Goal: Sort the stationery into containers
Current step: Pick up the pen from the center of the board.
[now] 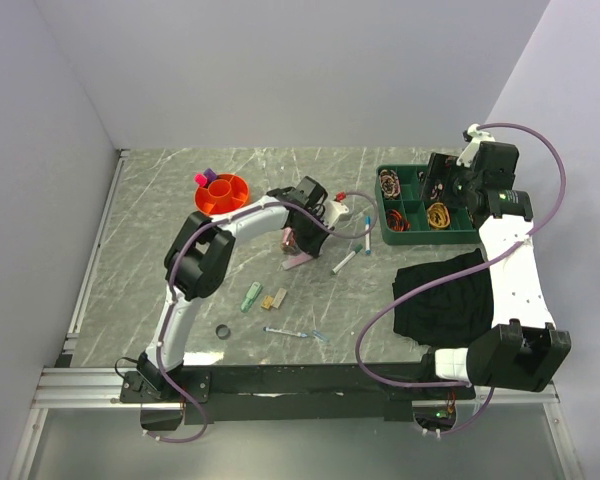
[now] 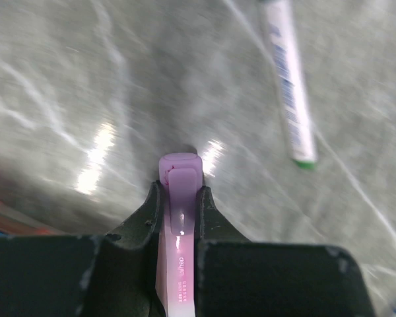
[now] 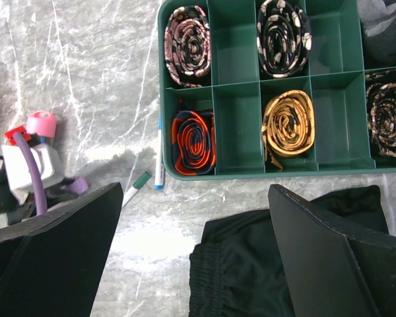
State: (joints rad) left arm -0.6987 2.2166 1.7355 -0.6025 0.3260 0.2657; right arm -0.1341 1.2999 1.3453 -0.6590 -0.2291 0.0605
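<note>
The left gripper (image 1: 292, 243) is clamped on the pink tube (image 2: 179, 173) near the middle of the table (image 1: 160, 230). The cap end of the tube sticks out past the fingertips, low over the marble; I cannot tell if it touches. The pot (image 1: 222, 192) stands at 10 o'clock from this gripper, near but apart, with pink and purple caps (image 1: 208, 177) rising at its far rim. At 3 o'clock lie two white pens (image 1: 346, 262), near the gripper. At 7 o'clock the clip (image 1: 251, 296) and the eraser (image 1: 274, 298) lie side by side. Nearer the arm bases are a dark ring (image 1: 222, 331) and a thin pen (image 1: 285, 331). The right gripper (image 3: 196, 188) hangs with its jaws wide apart, holding nothing, over the near edge of the green tray (image 1: 412, 238), which has coiled bands (image 3: 288, 121) in several compartments. The black cloth (image 1: 445, 295) lies just at 6 o'clock of the tray, under the right arm. Walls (image 1: 70, 120) close the table at 9, 12 and 3 o'clock. Bare marble lies between the pot and the 9 o'clock wall.
</note>
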